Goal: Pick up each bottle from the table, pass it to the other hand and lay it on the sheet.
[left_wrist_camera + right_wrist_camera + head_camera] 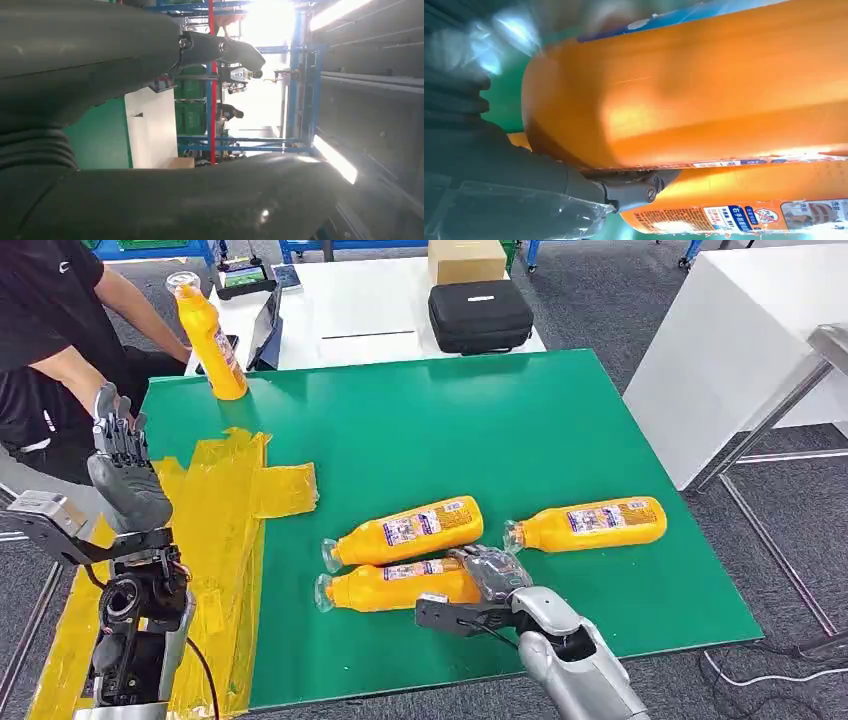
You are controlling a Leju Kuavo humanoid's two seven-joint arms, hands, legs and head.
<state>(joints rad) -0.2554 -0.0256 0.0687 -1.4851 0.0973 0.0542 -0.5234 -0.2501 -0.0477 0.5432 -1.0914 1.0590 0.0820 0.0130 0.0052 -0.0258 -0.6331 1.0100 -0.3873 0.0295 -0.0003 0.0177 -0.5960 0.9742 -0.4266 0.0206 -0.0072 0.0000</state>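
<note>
Right hand (492,572) rests on base of nearest bottle (400,586), grip unconfirmed; bottle lies crosswise, neck toward sheet (215,530). Left hand (125,472) raised, fingers apart, empty.

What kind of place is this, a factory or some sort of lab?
Probably a robot test lab or workshop. A green table with orange bottles stands among white work tables, an equipment case sits nearby, and blue metal shelving lines the hall behind.
</note>
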